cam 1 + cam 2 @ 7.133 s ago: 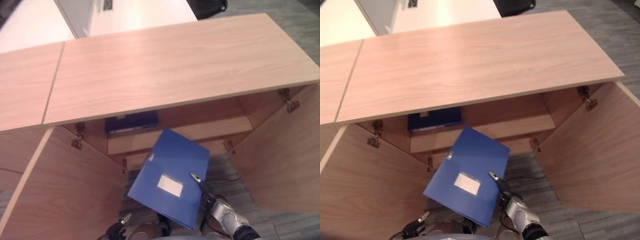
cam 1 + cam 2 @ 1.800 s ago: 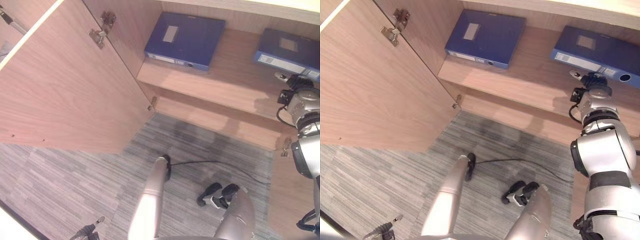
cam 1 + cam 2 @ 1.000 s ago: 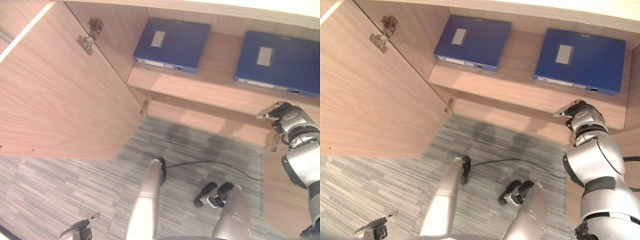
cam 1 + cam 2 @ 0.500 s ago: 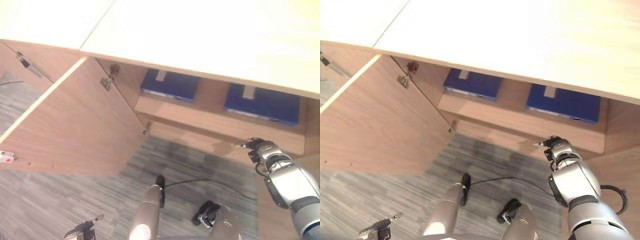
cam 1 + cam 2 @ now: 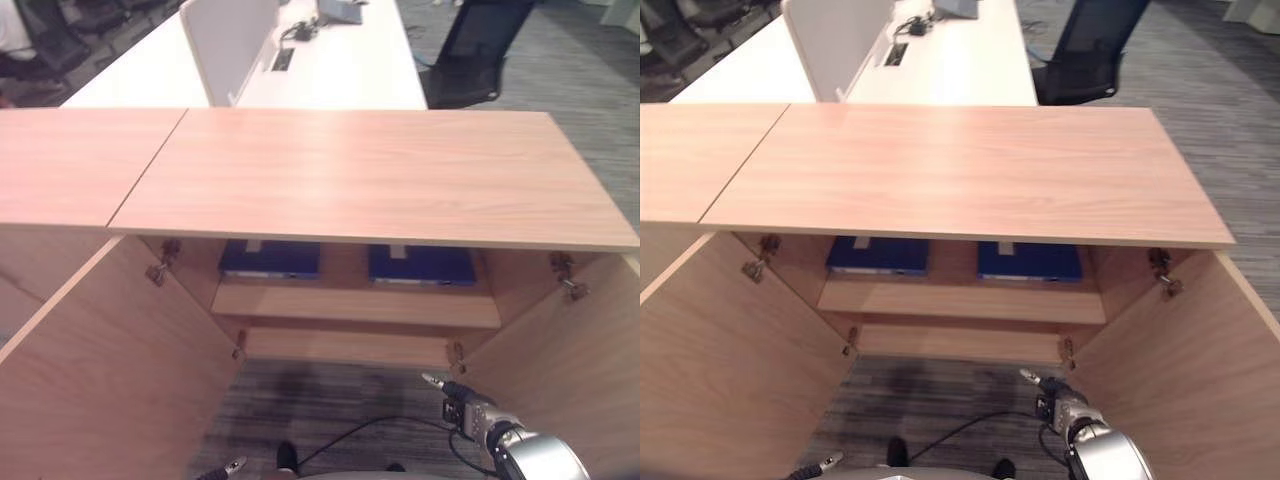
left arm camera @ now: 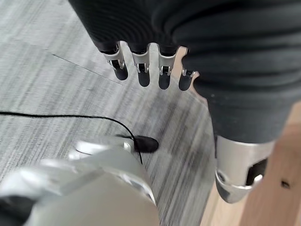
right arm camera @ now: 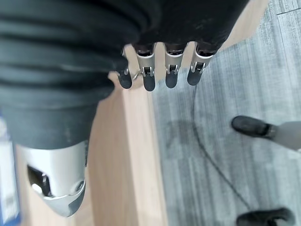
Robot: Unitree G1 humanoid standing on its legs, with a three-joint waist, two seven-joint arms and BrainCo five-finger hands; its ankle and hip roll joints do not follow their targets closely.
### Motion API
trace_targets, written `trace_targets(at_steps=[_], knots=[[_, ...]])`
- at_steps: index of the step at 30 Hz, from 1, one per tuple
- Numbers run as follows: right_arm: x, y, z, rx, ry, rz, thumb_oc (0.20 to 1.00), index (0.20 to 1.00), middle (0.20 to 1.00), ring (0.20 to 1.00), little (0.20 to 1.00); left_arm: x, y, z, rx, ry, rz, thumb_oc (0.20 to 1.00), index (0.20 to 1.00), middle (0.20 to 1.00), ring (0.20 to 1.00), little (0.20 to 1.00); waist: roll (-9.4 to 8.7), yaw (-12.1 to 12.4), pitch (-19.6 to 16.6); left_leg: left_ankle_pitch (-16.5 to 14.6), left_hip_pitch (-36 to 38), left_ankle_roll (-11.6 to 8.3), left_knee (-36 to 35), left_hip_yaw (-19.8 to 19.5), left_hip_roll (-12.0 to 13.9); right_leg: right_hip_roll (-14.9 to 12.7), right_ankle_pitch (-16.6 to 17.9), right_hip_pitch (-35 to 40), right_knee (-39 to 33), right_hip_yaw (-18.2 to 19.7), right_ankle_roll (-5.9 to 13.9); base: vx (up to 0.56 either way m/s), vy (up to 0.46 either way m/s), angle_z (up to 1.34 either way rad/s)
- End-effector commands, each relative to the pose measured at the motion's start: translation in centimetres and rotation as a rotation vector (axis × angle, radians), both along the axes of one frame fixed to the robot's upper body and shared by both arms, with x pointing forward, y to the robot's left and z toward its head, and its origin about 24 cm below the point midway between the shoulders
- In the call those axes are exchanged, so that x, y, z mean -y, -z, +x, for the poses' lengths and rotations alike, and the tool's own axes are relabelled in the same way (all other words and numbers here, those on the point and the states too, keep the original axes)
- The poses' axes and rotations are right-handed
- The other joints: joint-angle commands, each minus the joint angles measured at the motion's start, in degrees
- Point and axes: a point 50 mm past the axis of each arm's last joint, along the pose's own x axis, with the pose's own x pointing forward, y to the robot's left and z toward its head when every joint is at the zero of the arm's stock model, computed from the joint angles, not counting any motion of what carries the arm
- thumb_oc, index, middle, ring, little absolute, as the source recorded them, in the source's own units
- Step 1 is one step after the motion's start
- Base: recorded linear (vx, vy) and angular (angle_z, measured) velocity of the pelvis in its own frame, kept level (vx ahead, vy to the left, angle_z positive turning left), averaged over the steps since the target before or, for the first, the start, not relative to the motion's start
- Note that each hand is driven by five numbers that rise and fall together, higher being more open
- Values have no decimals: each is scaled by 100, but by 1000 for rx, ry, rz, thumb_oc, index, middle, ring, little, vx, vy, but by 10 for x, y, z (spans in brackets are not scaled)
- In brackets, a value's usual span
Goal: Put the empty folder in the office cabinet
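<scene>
1. Folder (image 5: 421, 266): it lies flat on the cabinet shelf (image 5: 355, 305), on the right, beside a second blue folder (image 5: 270, 258) on the left; neither hand holds anything.
2. Right hand (image 5: 462, 402) hovers low before the open cabinet, fingers (image 7: 170, 75) straight and apart, empty. The folder lies up and ahead of it, inside, long axis running left to right.
3. Left hand (image 6: 141, 66) hangs over the carpet (image 6: 56, 89), fingers loose and open, farther from the folder.
4. Cabinet top (image 5: 360, 170) hides most of both folders; only their front edges show, so how deep they sit is unclear.
</scene>
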Motion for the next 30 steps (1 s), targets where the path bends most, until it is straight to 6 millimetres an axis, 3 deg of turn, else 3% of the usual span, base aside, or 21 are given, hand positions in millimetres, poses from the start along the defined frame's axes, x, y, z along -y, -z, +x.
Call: trace_targets(at_steps=[1, 5, 10, 15, 19, 23, 25, 27, 30], knots=[[-1, -8, 17, 23, -56, -19, 1000, 1000, 1000, 1000, 1000, -21, -3, -17, -79, 59, 50, 1000, 1000, 1000, 1000, 1000, -233, 62, 148, -66, -51, -236, -84, 138, 132, -328, -103, 87, -107, 198, 560, 101, 13, -61], [1, 17, -44, -131, -34, -1, 1000, 1000, 1000, 1000, 1000, -24, -3, -37, -163, 117, 59, 1000, 1000, 1000, 1000, 1000, -300, -242, 16, -240, 372, -186, -84, 486, 199, -232, -89, 201, -107, 600, 579, 77, 13, -70], [12, 23, -82, -236, 21, -19, 1000, 1000, 1000, 1000, 1000, -27, -4, -41, -179, 117, 57, 1000, 1000, 1000, 1000, 1000, -321, -488, -39, -356, 623, -169, -84, 841, 241, -169, -16, 152, -107, 916, 618, 15, 17, -49], [22, 24, -106, -294, 93, -38, 1000, 1000, 1000, 1000, 1000, -26, -3, -37, -163, 108, 53, 1000, 1000, 1000, 1000, 1000, -335, -666, -50, -425, 772, -155, -84, 1049, 261, -158, 39, 131, -107, 1079, 644, 8, 17, -27], [35, 21, -111, -285, 170, -63, 1000, 1000, 1000, 1000, 1000, -25, -3, -36, -158, 95, 51, 1000, 1000, 1000, 1000, 1000, -342, -786, -59, -460, 822, -147, -84, 1171, 263, -152, 70, 95, -107, 1171, 664, -7, 28, -26], [56, 14, -119, -292, 222, -119, 1000, 1000, 1000, 1000, 1000, -28, -4, -39, -165, 78, 56, 1000, 1000, 1000, 1000, 1000, -369, -903, -61, -495, 868, -133, -84, 1284, 246, -161, 110, 71, -107, 1236, 692, -6, 28, -22], [77, 6, -126, -290, 275, -176, 1000, 1000, 1000, 1000, 1000, -33, -5, -42, -178, 68, 69, 1000, 1000, 1000, 1000, 1000, -390, -956, -43, -501, 863, -129, -84, 1320, 233, -179, 135, 45, -107, 1260, 711, -21, 31, -10], [85, 2, -126, -283, 293, -197, 1000, 1000, 1000, 1000, 1000, -35, -6, -44, -183, 65, 73, 1000, 1000, 1000, 1000, 1000, -397, -970, -40, -505, 861, -126, -84, 1330, 230, -184, 144, 34, -107, 1267, 717, -12, 17, -8], [113, -14, -122, -229, 352, -288, 1000, 1000, 1000, 1000, 1000, -37, -7, -47, -192, 64, 85, 1000, 1000, 1000, 1000, 1000, -420, -1038, -23, -526, 856, -117, -84, 1366, 221, -212, 178, 2, -107, 1293, 741, -14, 25, -6]])
